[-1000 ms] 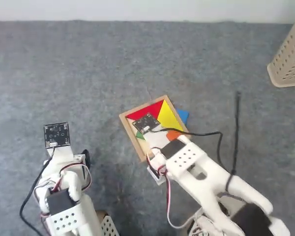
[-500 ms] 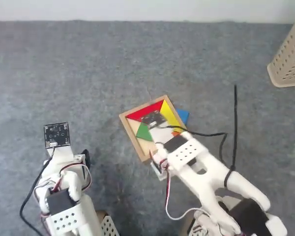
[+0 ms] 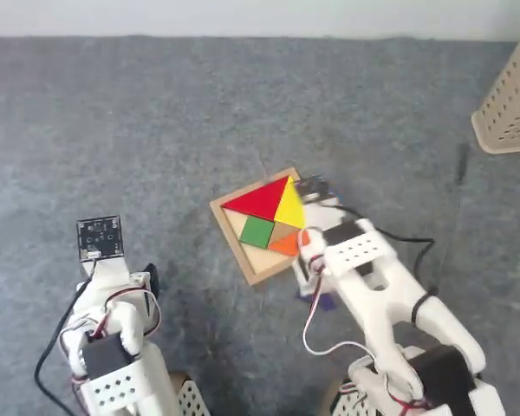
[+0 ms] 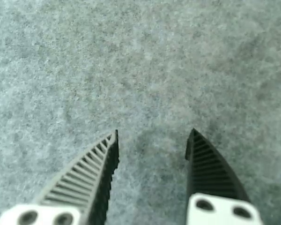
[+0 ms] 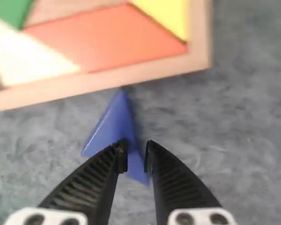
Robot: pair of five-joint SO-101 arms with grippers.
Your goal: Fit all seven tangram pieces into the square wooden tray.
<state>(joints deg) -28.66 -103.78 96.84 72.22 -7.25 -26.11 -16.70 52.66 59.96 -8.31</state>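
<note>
The square wooden tray (image 3: 236, 247) lies mid-table holding red (image 3: 262, 200), yellow (image 3: 289, 208), green (image 3: 256, 231) and orange (image 3: 286, 245) pieces. In the right wrist view its rim (image 5: 107, 79) frames the orange piece (image 5: 107, 40), a pale piece (image 5: 23, 61) and the yellow corner (image 5: 171, 11). A blue piece (image 5: 113, 126) lies on the carpet with its tip against that rim. My right gripper (image 5: 135, 152) sits over it, fingers almost together, one finger covering part of the blue. My left gripper (image 4: 152, 145) stands open over bare carpet, well left of the tray.
A cream slatted basket (image 3: 513, 95) stands at the far right edge. The left arm (image 3: 113, 342) rises near the front left, the right arm (image 3: 368, 269) just right of the tray. A small purple bit (image 3: 326, 302) shows on the carpet beside the right arm.
My right arm has swung from over the tray to its right side, uncovering the green and orange pieces. The left arm has stayed still.
</note>
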